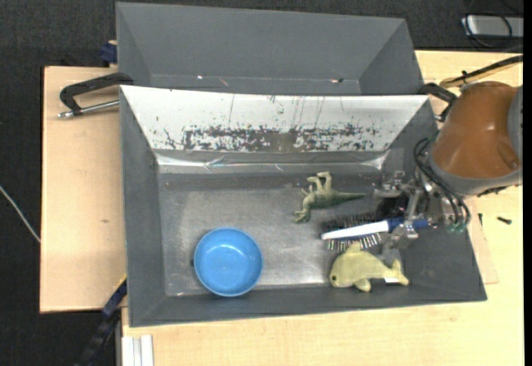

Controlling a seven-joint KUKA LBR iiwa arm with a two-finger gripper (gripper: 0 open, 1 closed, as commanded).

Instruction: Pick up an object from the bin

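Note:
My gripper (pixel 405 206) is low in the right part of the bin, just under the orange-brown wrist cover. It sits over the right end of a brush (pixel 356 230) with a white and blue handle and dark bristles, which lies crosswise below it. A yellow-green plush fish (pixel 364 270) lies just in front of the brush, near the bin's front wall. A green toy dinosaur (pixel 320 195) lies to the left of the gripper, toward the back.
A blue round bowl (pixel 228 261) stands at the front left of the bin floor. The arm and its cables come in over the right rim. The back wall is steep and scuffed.

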